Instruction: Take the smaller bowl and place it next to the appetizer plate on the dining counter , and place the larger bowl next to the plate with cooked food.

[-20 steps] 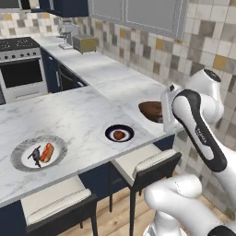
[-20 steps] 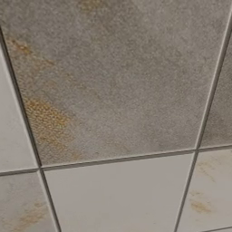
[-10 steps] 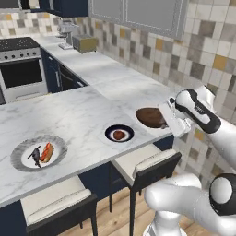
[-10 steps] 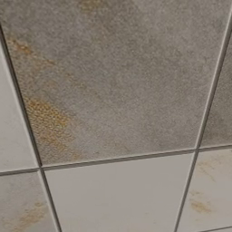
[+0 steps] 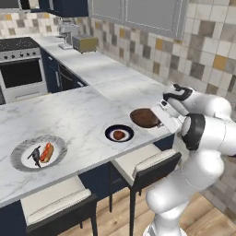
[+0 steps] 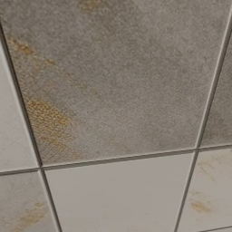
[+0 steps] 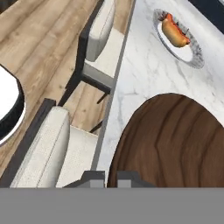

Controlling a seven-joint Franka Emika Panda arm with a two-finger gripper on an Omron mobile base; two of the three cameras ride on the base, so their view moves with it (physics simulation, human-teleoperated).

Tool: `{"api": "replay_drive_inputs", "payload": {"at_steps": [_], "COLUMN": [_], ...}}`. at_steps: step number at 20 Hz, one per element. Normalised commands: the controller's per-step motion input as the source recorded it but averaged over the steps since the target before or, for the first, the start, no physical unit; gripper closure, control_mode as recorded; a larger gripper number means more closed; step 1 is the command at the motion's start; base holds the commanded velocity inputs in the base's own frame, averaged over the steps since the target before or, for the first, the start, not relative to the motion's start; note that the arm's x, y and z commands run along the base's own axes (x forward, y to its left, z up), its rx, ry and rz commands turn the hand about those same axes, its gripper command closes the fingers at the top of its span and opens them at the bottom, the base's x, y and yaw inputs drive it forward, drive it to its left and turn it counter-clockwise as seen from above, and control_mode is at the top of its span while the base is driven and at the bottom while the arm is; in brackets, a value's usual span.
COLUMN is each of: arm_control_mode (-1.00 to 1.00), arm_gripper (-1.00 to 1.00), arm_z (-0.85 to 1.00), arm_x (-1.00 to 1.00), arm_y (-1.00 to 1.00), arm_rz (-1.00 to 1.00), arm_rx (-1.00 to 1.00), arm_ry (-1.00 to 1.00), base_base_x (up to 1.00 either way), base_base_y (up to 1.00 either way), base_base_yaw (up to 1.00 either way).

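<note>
Over the right end of the dining desk point(image 5: 83, 115), the arm reaches in from the right side, elbow bent and forearm roughly level, with the end effector point(image 5: 159, 120) at the desk's near-right corner. End effector is shut on the rim of the smaller bowl point(image 5: 144, 118); hand view shows both fingertips point(image 7: 94, 178) pinched at the bowl's near edge, wood grain point(image 7: 175, 140) filling the lower right. Bowl sits just right of the appetizer plate point(image 5: 119, 134), close beside it but apart; whether it rests on the desk or hangs just above it cannot be told. Plate with cooked food point(image 5: 38, 153) lies well apart, toward the left end, also seen far off in the hand view point(image 7: 178, 37). Two stools point(image 5: 150, 161) stand under the near edge. Versus one second ago: the forearm has dropped from a raised, upright stance to low and level, and the bowl has moved nearer the appetizer plate.
</note>
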Motion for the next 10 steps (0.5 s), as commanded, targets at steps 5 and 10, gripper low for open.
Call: {"api": "replay_drive_inputs", "payload": {"at_steps": [5,10], "arm_control_mode": [-1.0,-1.0], "arm_gripper": [1.0,1.0], "arm_z": [-0.55,-0.47], "arm_x": [0.71,0.6], "arm_y": [-0.05,0.0], "arm_rz": [0.03,0.01], "arm_rx": [0.01,0.0], "arm_ry": [-0.15,-0.1], "base_base_x": [0.0,0.0], "base_base_y": [0.0,0.0], "base_base_yaw": [0.0,0.0]}}
